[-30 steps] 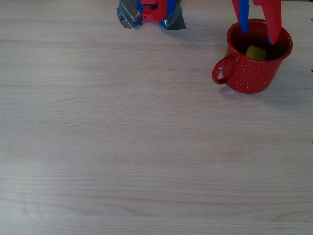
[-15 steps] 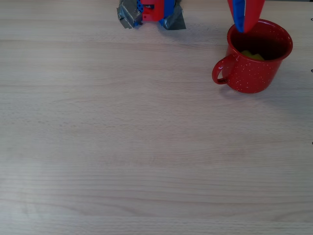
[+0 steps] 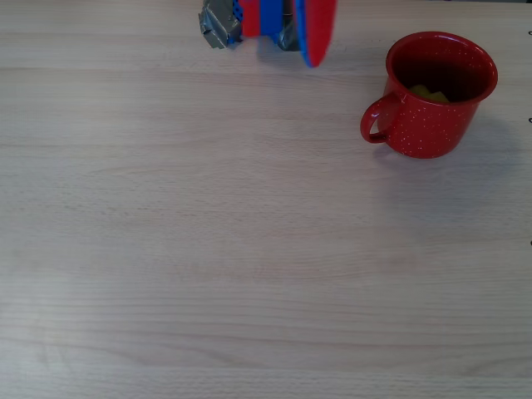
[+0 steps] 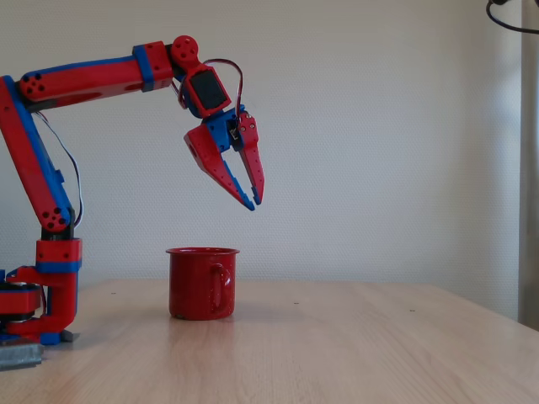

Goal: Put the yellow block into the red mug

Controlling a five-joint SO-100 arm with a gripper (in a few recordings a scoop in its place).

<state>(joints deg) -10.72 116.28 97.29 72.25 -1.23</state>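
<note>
The tool (image 4: 254,200) hangs high in the air in the fixed view, well above the red mug (image 4: 202,283). Its two pointed fingers sit close together at the tips, and there is nothing between them. So it looks shut and empty (a thin gap near the tips may be there, but it is hard to be sure). I think it is up high like this because its job at the mug is over and it wants to stay clear of the rim.

In the overhead view the tool (image 3: 312,56) shows at the top edge, off to the left of the red mug (image 3: 432,96) and not over it.

The yellow block (image 3: 429,92) is inside the mug, low down against the dark inside. Only a small yellow patch peeks out past the rim. The mug stands upright on the worktop (image 3: 249,249), with its handle pointing left in the overhead view. To me the task looks done.

What is different? A second ago the fingers were spread apart and down in the mouth of the mug, with the block between them. Half a second ago the tool was at the mug's rim and the block lay at the bottom. Now the tool has swung away to the left. The mug did not move.
</note>
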